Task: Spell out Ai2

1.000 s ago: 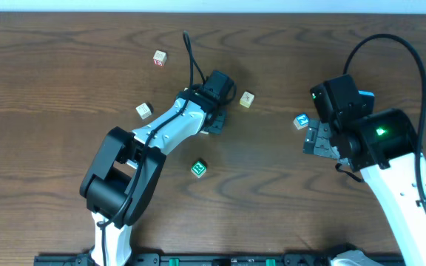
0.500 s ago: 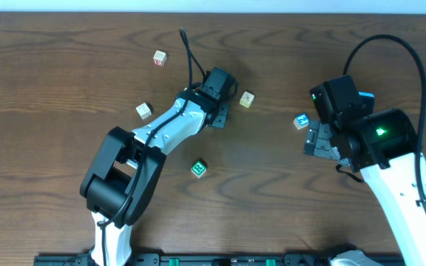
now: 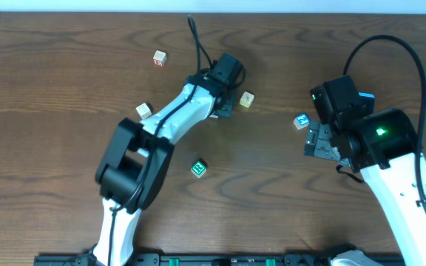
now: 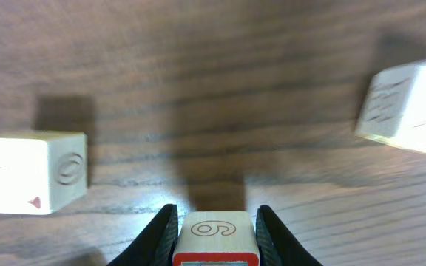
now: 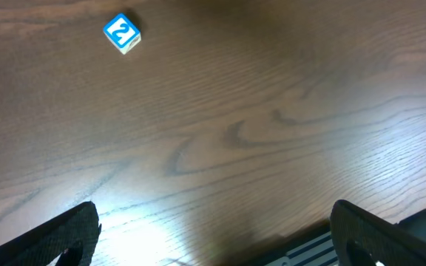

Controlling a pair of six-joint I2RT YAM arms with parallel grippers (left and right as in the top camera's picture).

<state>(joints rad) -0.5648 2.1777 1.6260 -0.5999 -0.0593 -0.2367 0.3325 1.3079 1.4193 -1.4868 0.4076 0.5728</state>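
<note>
My left gripper (image 4: 214, 216) is shut on a small wooden block (image 4: 214, 235) with a red-edged face and an engraved 6 or 9 on top, held just above the table. In the overhead view this gripper (image 3: 223, 106) sits left of a plain wooden block (image 3: 247, 99), and the held block is hidden under it. The blue block with a white "2" (image 3: 300, 121) lies just left of my right gripper (image 3: 321, 140), which is open and empty. It also shows in the right wrist view (image 5: 121, 33), far ahead of the open fingers (image 5: 217, 244).
A green block (image 3: 199, 168) lies at the table's middle front. A red-marked block (image 3: 160, 58) and a pale block (image 3: 144, 111) lie at back left. The left wrist view shows a block on the left (image 4: 32, 171) and one on the right (image 4: 409, 107).
My left arm has swung up and to the right, carrying its gripper closer to the plain block. The right arm and the loose blocks have not moved.
</note>
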